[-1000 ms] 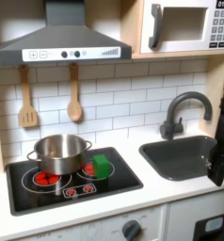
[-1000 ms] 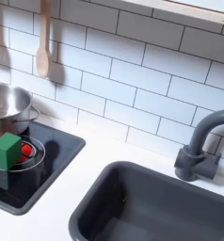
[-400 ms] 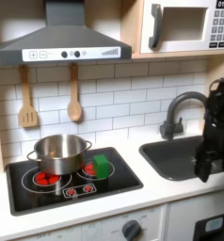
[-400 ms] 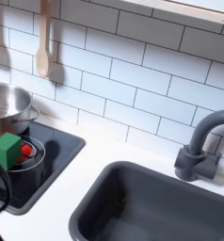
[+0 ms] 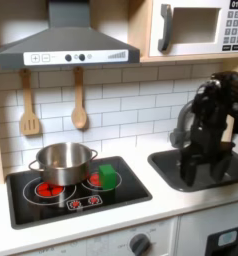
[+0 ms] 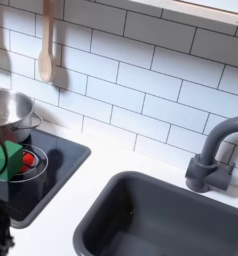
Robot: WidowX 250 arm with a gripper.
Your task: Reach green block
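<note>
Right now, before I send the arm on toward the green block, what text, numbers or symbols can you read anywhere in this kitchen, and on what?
Microwave display: pale digits at the first exterior view's top right, reading 01:30.
Microwave keypad: a grid of buttons, markings too small to read.
Range hood panel: small symbols beside the knobs, not legible.
Stove top: red burner rings and small red marks at the front, no readable text.
Green block: plain, no marking.

In the first exterior view, the bare white bench [image 5: 166, 205] between the black stovetop [image 5: 51, 205] and the dark grey sink basin [image 5: 191, 172] leaves an open lane toward the small bright green block [image 5: 107, 176]. The shiny steel pot [image 5: 61, 162] crowds that block at its 9 o'clock. The dark curved faucet [image 5: 183, 125] stands at the basin's 12 o'clock.
</note>
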